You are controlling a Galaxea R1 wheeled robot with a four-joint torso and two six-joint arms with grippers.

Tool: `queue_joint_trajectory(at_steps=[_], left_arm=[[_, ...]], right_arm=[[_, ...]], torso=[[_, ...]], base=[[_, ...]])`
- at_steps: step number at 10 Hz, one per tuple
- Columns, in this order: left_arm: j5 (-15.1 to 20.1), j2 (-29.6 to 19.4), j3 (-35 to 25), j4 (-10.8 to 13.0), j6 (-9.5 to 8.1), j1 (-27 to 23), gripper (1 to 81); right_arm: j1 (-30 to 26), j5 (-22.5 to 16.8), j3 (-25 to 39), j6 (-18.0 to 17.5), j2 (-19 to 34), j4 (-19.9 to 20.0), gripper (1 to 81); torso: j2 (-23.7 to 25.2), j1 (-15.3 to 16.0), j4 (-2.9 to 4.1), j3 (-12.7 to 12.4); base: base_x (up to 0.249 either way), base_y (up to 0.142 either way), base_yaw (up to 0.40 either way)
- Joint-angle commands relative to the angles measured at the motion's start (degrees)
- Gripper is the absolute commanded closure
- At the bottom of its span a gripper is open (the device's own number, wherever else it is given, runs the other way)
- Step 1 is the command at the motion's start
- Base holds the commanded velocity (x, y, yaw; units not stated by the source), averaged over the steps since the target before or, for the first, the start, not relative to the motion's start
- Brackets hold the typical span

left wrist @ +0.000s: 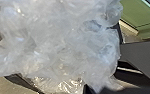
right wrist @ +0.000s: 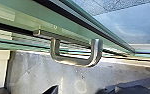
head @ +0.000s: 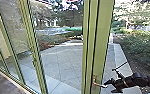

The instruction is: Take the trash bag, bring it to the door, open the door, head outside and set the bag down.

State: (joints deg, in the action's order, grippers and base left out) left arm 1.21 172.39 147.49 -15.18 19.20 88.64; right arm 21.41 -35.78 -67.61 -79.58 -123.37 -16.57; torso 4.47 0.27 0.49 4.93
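- Crumpled and translucent, the trash bag (left wrist: 58,42) lies right up against the left wrist camera, its thin plastic bunched into shiny folds.
- Low beside those folds a dark tip of the left hand (left wrist: 87,89) pokes out. Whether it pinches the plastic I cannot tell — too much is covered.
- Beyond the bag, the left wrist view adds green framing and some grey-brown floor.
- Over in the head view, the right hand (head: 109,88) is at the door handle (head: 99,85), fingers spread apart; whether they touch the metal is too blurred to tell.
- From the right wrist, the handle reads as a full bent metal loop standing off the green door frame (head: 102,32), with pale floor (right wrist: 36,72) past it.
- What the head view gives beyond both close-ups is the wider setting: tall glass panels (head: 12,32) in green frames, a paved yard (head: 63,60) outside, and leafy bushes (head: 141,47) alongside the paving.
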Motion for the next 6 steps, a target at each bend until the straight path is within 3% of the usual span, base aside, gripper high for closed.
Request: queue_joint_trajectory(at_steps=[1, 2, 6], left_arm=[[3.89, 0.25, -0.45, -0.29, -0.22, -2.63, 81.1], [3.89, 0.33, -0.45, -0.29, -0.22, -2.55, 81.1], [3.80, 0.15, -0.45, -0.21, -0.22, -2.63, 81.1]], right_arm=[[-8.60, -3.67, -1.37, -4.26, -0.93, -1.10, 1.0], [-8.09, -6.22, -2.34, -6.28, -2.08, -1.45, 1.0], [-7.12, -6.58, -4.35, -12.52, -3.75, -6.01, 1.0]], torso=[[0.00, 0.00, 0.00, 0.00], [0.00, 0.00, 0.00, 0.02], [-0.02, 0.00, 0.00, 0.02]], base=[[0.000, 0.000, 0.000], [0.000, 0.000, 0.000], [0.000, 0.000, 0.000]])
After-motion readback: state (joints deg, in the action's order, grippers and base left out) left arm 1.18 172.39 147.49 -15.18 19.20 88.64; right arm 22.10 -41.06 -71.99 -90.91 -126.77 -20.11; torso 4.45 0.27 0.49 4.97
